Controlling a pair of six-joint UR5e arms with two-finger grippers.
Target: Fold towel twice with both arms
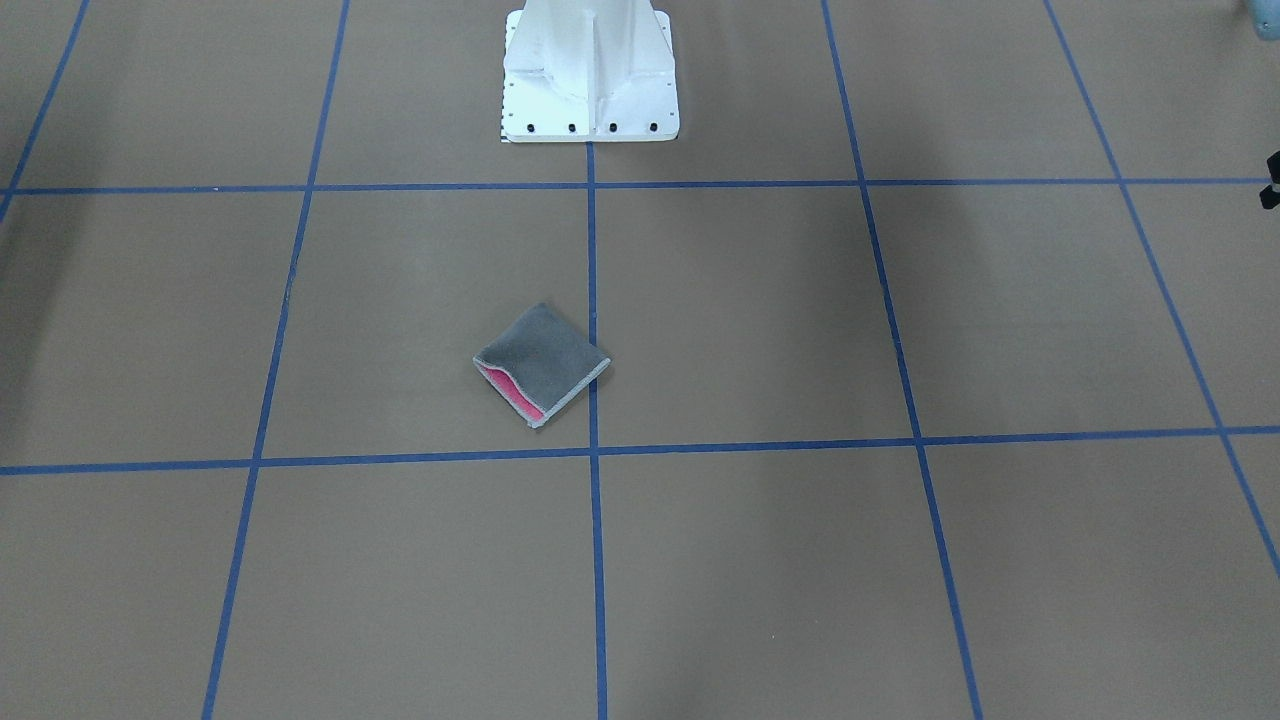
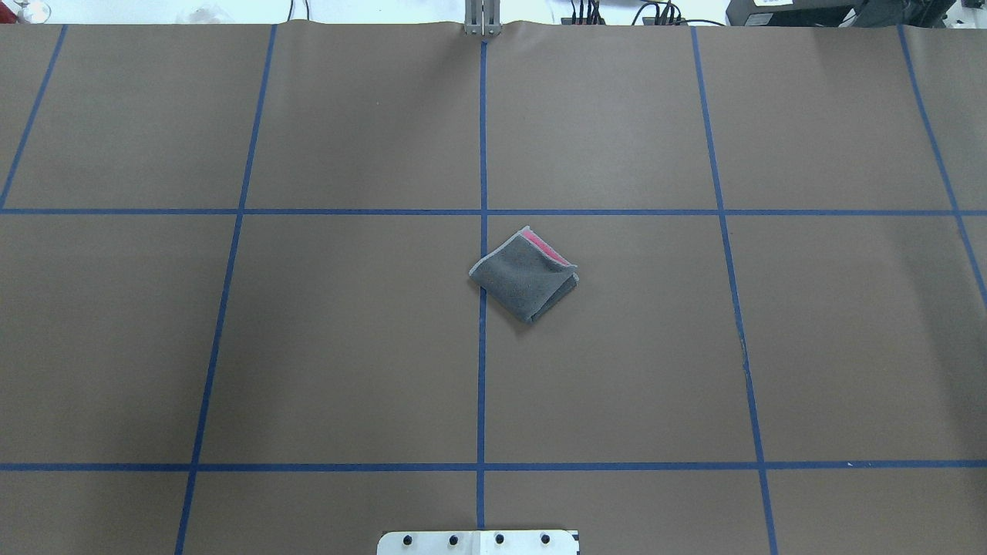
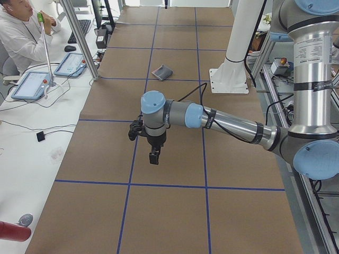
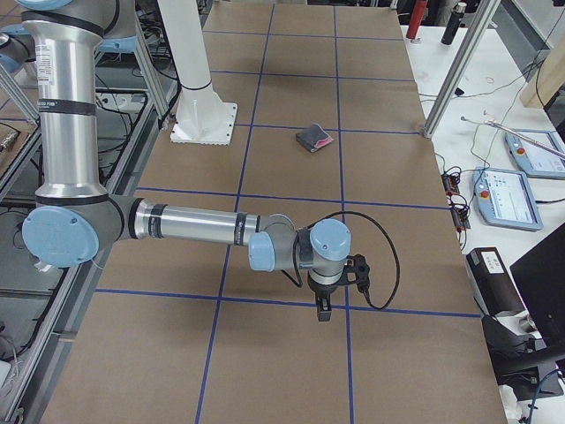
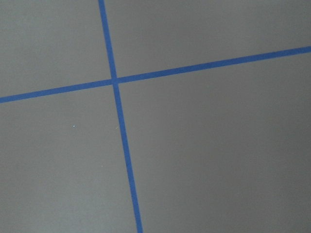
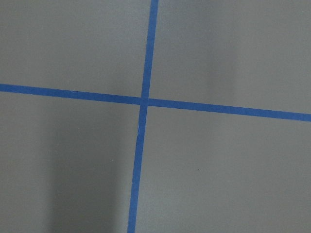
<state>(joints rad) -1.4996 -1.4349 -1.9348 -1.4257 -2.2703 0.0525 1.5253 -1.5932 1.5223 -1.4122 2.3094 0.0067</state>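
The towel [image 1: 540, 360] lies folded into a small square near the table's middle, dark grey face up, with a strip of pink showing at one open edge. It also shows in the overhead view [image 2: 524, 276] and in both side views [image 3: 161, 71] [image 4: 312, 138]. My left gripper [image 3: 153, 156] hangs over bare table far from the towel, fingers pointing down. My right gripper [image 4: 324, 311] hangs likewise at the other end. Both show only in the side views, and both are fully open. Neither touches the towel.
The white pedestal base [image 1: 590, 80] stands behind the towel. Blue tape lines [image 2: 483, 370] grid the brown table. Both wrist views show only table and a tape crossing [image 5: 114, 80] [image 6: 145, 101]. An operator [image 3: 21, 32] sits at a side desk with tablets [image 3: 33, 84].
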